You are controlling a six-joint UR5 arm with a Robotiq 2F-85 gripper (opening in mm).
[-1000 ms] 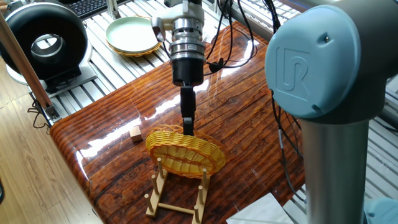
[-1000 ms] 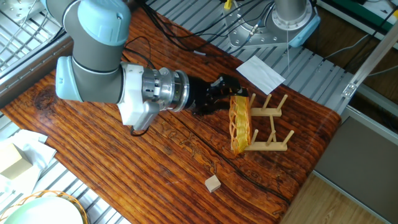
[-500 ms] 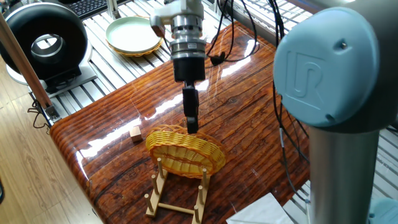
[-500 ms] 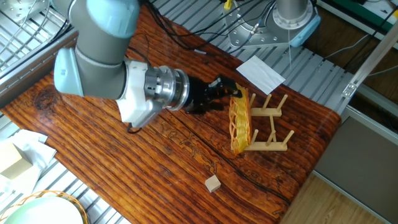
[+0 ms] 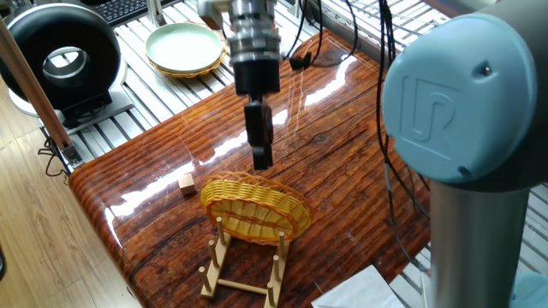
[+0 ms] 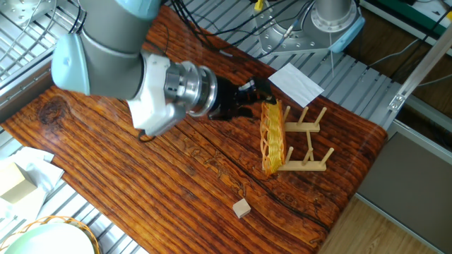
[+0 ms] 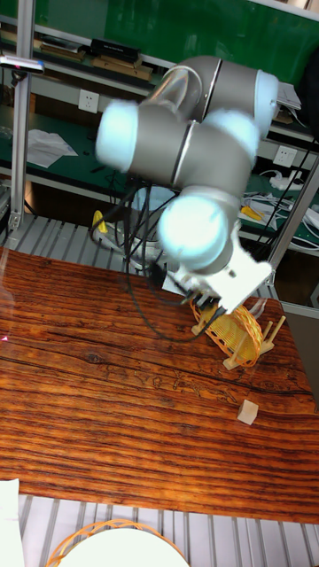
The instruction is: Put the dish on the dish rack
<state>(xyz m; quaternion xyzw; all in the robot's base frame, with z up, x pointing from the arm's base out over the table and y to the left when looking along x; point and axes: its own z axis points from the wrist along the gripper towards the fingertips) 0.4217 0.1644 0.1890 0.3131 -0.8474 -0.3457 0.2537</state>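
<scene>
The yellow woven dish (image 5: 257,210) stands on edge in the light-wood dish rack (image 5: 244,267), leaning between the upright pegs. In the other fixed view the dish (image 6: 272,137) is upright against the rack (image 6: 305,141). My gripper (image 5: 260,160) hangs just above the dish's upper rim, apart from it, and holds nothing. Its dark fingers (image 6: 256,89) look slightly open beside the dish's top edge. In the tall fixed view the arm covers most of the gripper; the dish (image 7: 237,332) and rack (image 7: 268,331) show beneath it.
A small wooden cube (image 5: 186,182) lies on the table left of the rack. A pale green plate (image 5: 184,47) in a wicker holder sits at the back left. A white paper sheet (image 6: 295,81) lies to the right of the rack. Cables trail across the far table edge.
My gripper has lifted off the dish's rim and drawn back and up. The dish stays standing in the rack, unmoved.
</scene>
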